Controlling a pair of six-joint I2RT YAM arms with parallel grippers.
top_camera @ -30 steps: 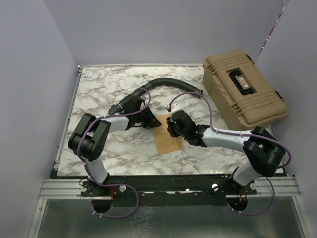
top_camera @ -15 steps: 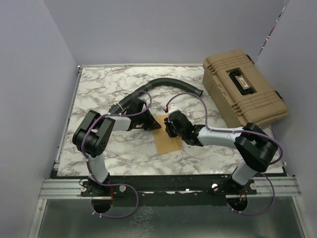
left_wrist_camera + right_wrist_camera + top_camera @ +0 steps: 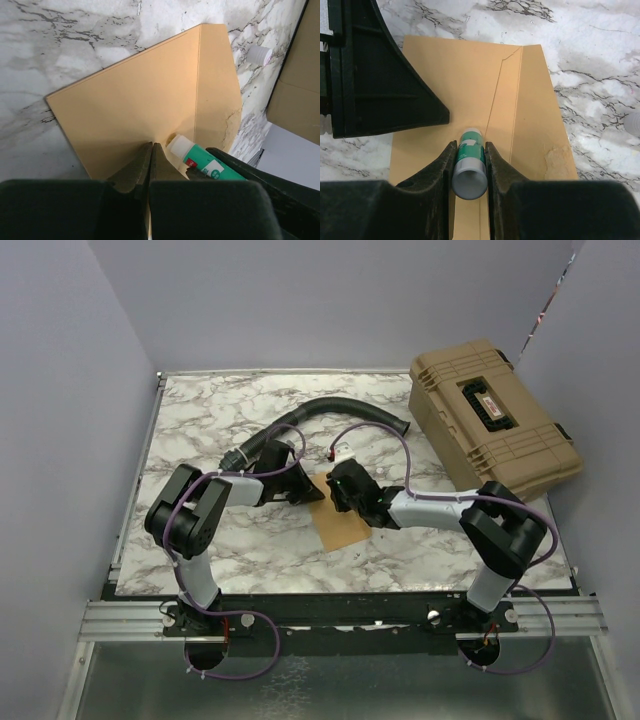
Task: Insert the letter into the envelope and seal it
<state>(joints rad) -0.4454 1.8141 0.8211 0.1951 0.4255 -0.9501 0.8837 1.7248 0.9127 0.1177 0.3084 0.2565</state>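
The envelope (image 3: pixel 338 525) lies flat in the middle of the marble worktop (image 3: pixel 200 430), between the two arms. One long strip of it is set off by a crease, and on that strip the right wrist view shows a pale, rough patch, which I take for glue or scuffed paper. No separate letter shows in any view. I would guess it is already inside, but I cannot see it.

The right hand (image 3: pixel 469 145) is clamped round a green-and-white glue stick (image 3: pixel 469 162), with the stick's nose down on the envelope close to the crease. The left hand (image 3: pixel 151 147) has its fingers pressed tight together with nothing visible between them, and the tips rest on the envelope, in from its edges, right beside the stick. A small white cap (image 3: pixel 259 54) sits on the marble just off the envelope. The black hose (image 3: pixel 330 405) and the tan case (image 3: pixel 495 425) lie well apart from the work.

This looks like the gluing step, with sealing not yet done. The risks:
- The left hand seems to pin only one spot, so a drag of the stick could swivel or buckle the paper.
- The two hands are crowded and could knock each other.
- Glue could stray off the strip and stick the envelope to the worktop.
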